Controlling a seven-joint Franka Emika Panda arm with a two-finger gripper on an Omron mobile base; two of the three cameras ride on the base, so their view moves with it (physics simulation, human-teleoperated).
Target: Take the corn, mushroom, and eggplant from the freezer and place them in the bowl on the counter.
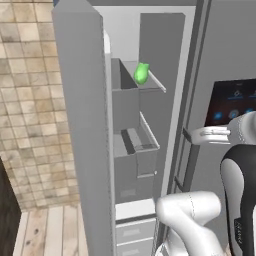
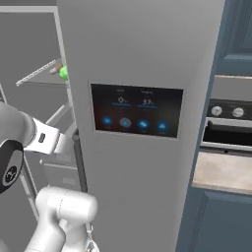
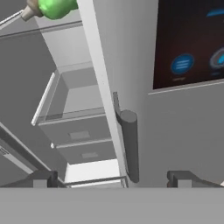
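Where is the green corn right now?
The corn lies on the top shelf inside the open freezer, high above the bins, left of the touchscreen door.

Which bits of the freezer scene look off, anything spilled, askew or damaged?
Nothing broken or spilled. The freezer door stands open. The corn lies on an upper shelf near its front edge, with the mushroom touching its end. The claw is open and holds nothing, facing the dark handle.
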